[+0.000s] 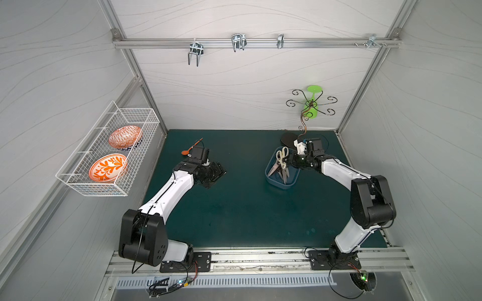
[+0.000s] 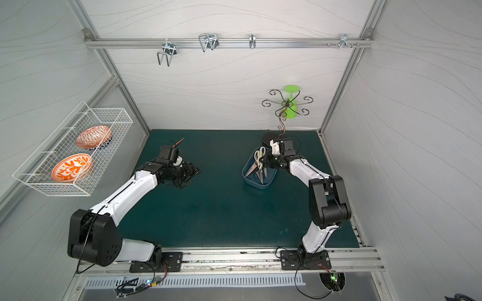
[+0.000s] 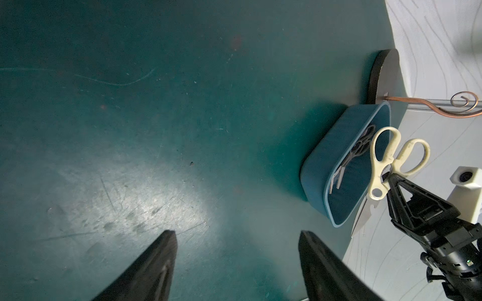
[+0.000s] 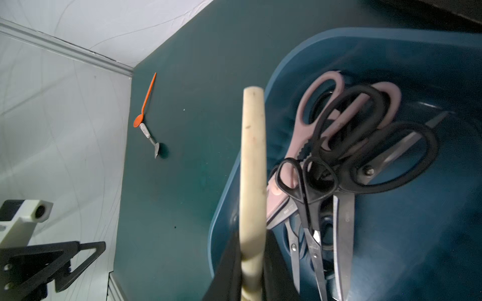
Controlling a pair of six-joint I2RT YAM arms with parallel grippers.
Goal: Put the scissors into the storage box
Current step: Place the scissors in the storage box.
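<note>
The right gripper (image 3: pixel 385 179) is clamping the cream-handled shears (image 3: pixel 383 156) near their pivot, holding them over the storage box (image 1: pixel 280 185). The right wrist view is showing plainly what the top views barely give: pink-handled shears (image 4: pixel 307 104) and black-handled scissors (image 4: pixel 365 146) lying in the box, and a metal spoon (image 4: pixel 150 140) just beside the orange spoon (image 4: pixel 147 100). The left gripper (image 3: pixel 236 233) is hanging wide open, empty, over the green mat (image 3: pixel 130 104).

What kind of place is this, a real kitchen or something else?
Likely a robot test cell dressed as a kitchen: an aluminium frame, a left arm and right arm bolted down, and a wire basket holding bowls.
</note>
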